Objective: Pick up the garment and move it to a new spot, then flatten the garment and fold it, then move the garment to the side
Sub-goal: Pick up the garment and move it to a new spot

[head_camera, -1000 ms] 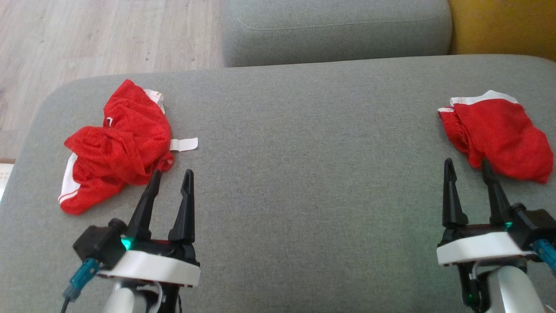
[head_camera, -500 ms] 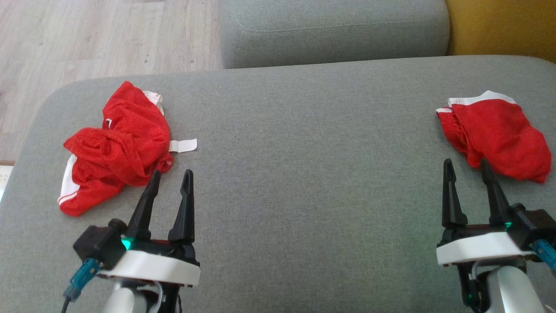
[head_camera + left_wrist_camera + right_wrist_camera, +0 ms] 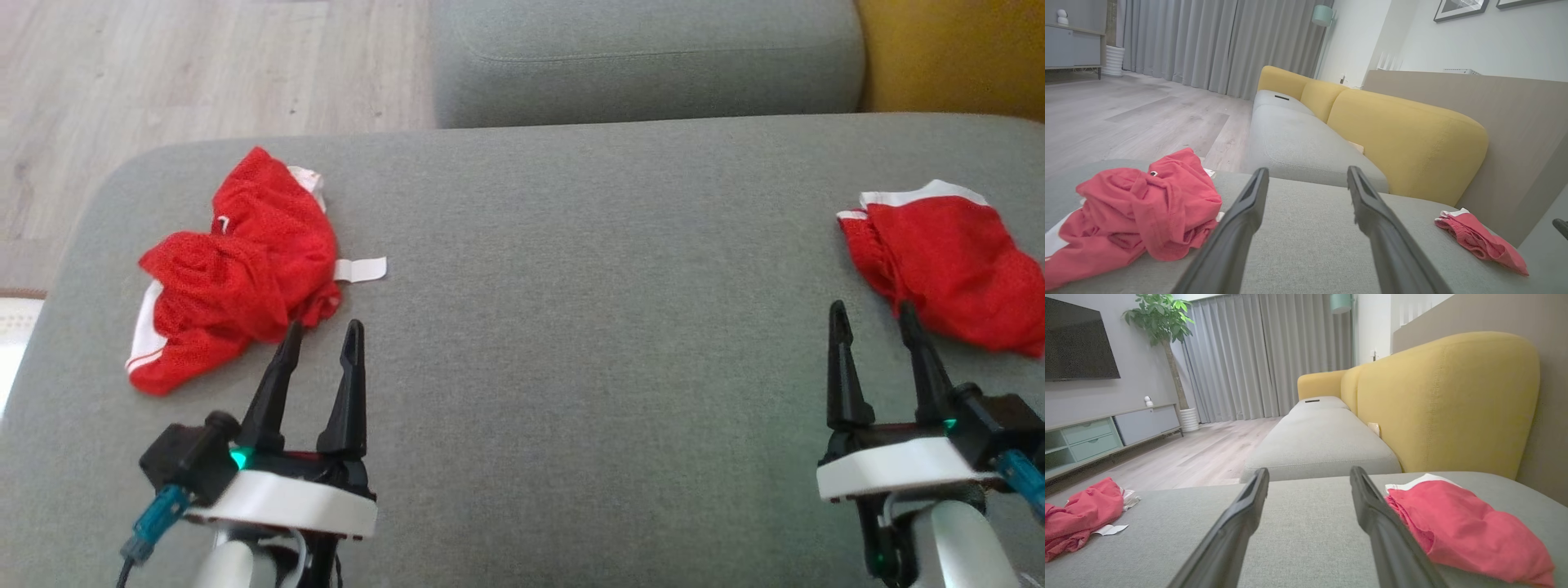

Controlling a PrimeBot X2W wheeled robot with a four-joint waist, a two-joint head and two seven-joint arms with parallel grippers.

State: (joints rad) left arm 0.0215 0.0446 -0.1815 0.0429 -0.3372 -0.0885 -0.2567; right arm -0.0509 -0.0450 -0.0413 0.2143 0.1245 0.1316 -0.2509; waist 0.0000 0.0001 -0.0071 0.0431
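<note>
On the grey cushion (image 3: 588, 327), the left gripper (image 3: 324, 325), beside the crumpled garment (image 3: 245, 269), and right gripper (image 3: 870, 307) have fingers (image 3: 347, 384) spread, empty.

head cam: I'm looking steeply down at the grey cushion (image 3: 571, 286), fairly near.
left wrist cam: low, skimming the cushion, facing the yellow backrest (image 3: 1404, 134).
right wrist cam: same low skim.
shared: crumpled garment (image 3: 237, 269) and neater red garment (image 3: 947, 253), all three.
</note>
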